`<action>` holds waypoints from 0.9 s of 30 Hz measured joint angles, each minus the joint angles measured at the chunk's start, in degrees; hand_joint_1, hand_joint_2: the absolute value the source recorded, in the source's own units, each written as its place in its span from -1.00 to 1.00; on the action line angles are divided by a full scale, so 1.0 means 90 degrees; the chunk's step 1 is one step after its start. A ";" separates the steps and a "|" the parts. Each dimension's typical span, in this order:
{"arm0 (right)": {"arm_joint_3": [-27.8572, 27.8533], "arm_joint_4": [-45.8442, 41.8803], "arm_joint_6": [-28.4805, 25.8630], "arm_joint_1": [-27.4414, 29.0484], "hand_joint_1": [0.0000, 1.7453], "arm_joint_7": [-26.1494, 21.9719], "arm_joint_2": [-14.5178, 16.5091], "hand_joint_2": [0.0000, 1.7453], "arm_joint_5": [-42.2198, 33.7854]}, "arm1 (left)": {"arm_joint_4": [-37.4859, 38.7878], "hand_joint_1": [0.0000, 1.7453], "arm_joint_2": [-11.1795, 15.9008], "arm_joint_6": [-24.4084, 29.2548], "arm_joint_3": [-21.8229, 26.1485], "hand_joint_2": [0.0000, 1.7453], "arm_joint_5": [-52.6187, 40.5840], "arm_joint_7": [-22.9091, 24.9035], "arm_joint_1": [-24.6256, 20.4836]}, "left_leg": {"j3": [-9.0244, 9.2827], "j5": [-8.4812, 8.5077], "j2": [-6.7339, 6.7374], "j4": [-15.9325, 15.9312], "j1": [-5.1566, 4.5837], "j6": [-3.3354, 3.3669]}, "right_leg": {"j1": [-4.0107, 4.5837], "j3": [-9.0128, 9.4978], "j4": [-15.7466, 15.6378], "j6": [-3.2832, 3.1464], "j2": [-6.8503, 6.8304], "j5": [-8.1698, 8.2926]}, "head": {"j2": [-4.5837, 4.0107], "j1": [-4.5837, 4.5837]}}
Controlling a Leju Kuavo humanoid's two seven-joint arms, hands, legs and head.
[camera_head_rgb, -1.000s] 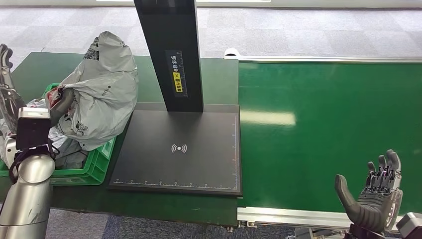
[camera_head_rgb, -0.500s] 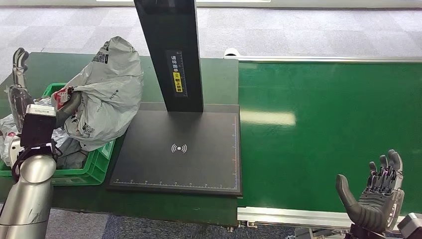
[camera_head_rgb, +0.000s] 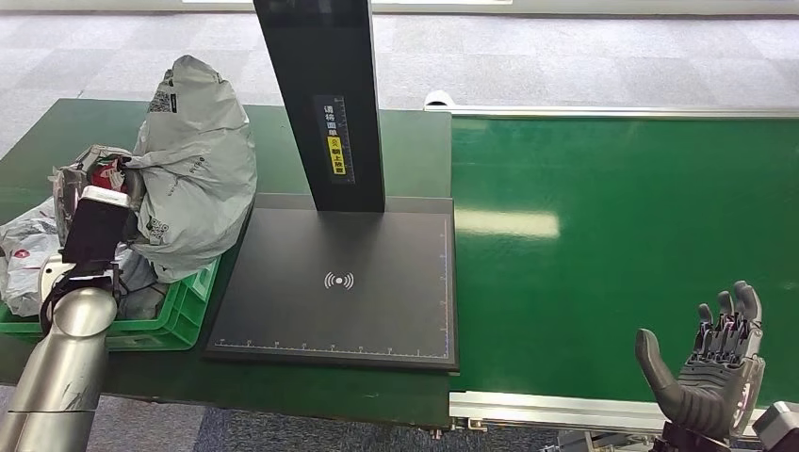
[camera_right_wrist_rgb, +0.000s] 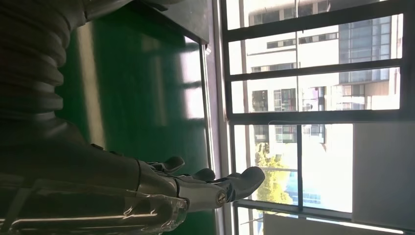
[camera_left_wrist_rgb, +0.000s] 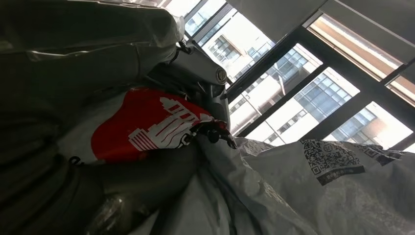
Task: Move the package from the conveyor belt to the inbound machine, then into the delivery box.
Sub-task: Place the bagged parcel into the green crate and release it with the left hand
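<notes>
The grey plastic package (camera_head_rgb: 196,165) stands bulging on the right end of the green delivery box (camera_head_rgb: 179,318), leaning toward the inbound machine. My left hand (camera_head_rgb: 80,184) is at the package's left side, above the box. In the left wrist view my left hand (camera_left_wrist_rgb: 122,191) grips a red-printed fold of the package (camera_left_wrist_rgb: 147,129) between thumb and curled fingers (camera_left_wrist_rgb: 203,81). My right hand (camera_head_rgb: 705,377) hangs open, palm up, over the near edge of the conveyor belt (camera_head_rgb: 622,245); the right wrist view shows the same hand (camera_right_wrist_rgb: 195,188) holding nothing.
The inbound machine's black plate (camera_head_rgb: 377,311) lies bare between box and belt, and its dark column (camera_head_rgb: 325,104) rises behind. Other crumpled bags (camera_head_rgb: 24,254) lie in the box's left part. A label with a QR code (camera_left_wrist_rgb: 333,156) is on a bag close to my left hand.
My left hand's fingers, stretched upward a second ago, have moved right and curled onto the package. The package now stands more upright. My right hand has not moved.
</notes>
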 joint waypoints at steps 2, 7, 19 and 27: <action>0.0000 0.0000 0.0000 0.0000 -1.00 0.0001 0.0002 1.00 0.0001 | 0.0062 1.00 0.0007 0.0033 0.0004 1.00 0.0001 -0.0008 -0.0007 | 0.0000 0.0000 0.0000 0.0000 0.0000 0.0000 | 0.0000 0.0000 0.0000 0.0000 0.0000 0.0000 | 0.0000 0.0001; 0.0000 0.0000 0.0000 -0.0001 -1.00 0.0008 0.0007 1.00 0.0002 | 0.0169 1.00 0.0009 0.0062 0.0005 1.00 0.0001 -0.0018 -0.0016 | 0.0000 0.0000 0.0000 0.0000 0.0000 0.0000 | 0.0000 0.0000 0.0000 0.0000 0.0000 0.0000 | 0.0000 0.0001; -0.0002 0.0000 0.0019 -0.0021 -1.00 0.0035 0.0048 1.00 0.0072 | 0.0058 1.00 -0.0019 0.0844 -0.0089 1.00 -0.0473 -0.0370 -0.0544 | -0.0003 0.0001 -0.0001 0.0003 0.0002 0.0000 | 0.0002 -0.0003 0.0000 0.0000 -0.0002 0.0001 | 0.0000 0.0001; 0.0033 0.0019 -0.0238 -0.0120 -1.00 -0.0108 0.0012 1.00 -0.0044 | 0.0368 1.00 0.0190 0.1260 -0.0086 1.00 -0.0039 -0.0172 -0.2487 | -0.0003 0.0003 -0.0002 0.0003 0.0004 0.0001 | 0.0004 0.0000 0.0001 0.0001 -0.0002 0.0005 | 0.0000 0.0000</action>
